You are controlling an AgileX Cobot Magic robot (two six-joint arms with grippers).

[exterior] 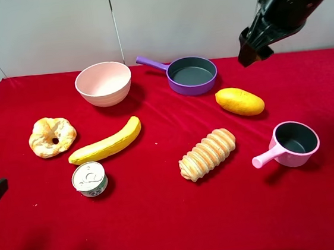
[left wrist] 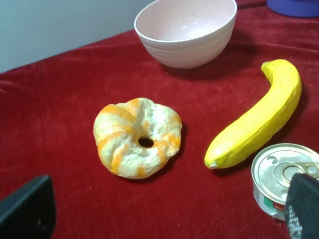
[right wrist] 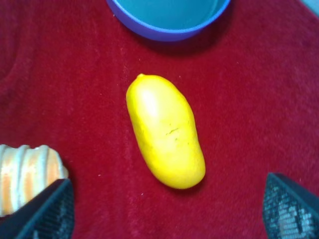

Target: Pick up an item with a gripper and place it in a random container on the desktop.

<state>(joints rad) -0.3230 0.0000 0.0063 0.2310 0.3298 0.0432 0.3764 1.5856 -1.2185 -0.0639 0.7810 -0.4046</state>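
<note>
Reading the mango as light, fairly stiff, smooth and likely slippery; judged best pinched across the short middle, not the tapered ends. Lay loose on the red table, just beside the purple pan but apart from it, bread loaf near. Sat below the right jaws, centred between them, long axis across the closing line, untouched. Found right jaws spread wide, empty. Found left jaws likewise released, raised above the table

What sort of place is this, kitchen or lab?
Probably a lab tabletop rig, not a kitchen: red cloth over the table, a toy mango and purple pan, a black robot arm overhead.
</note>
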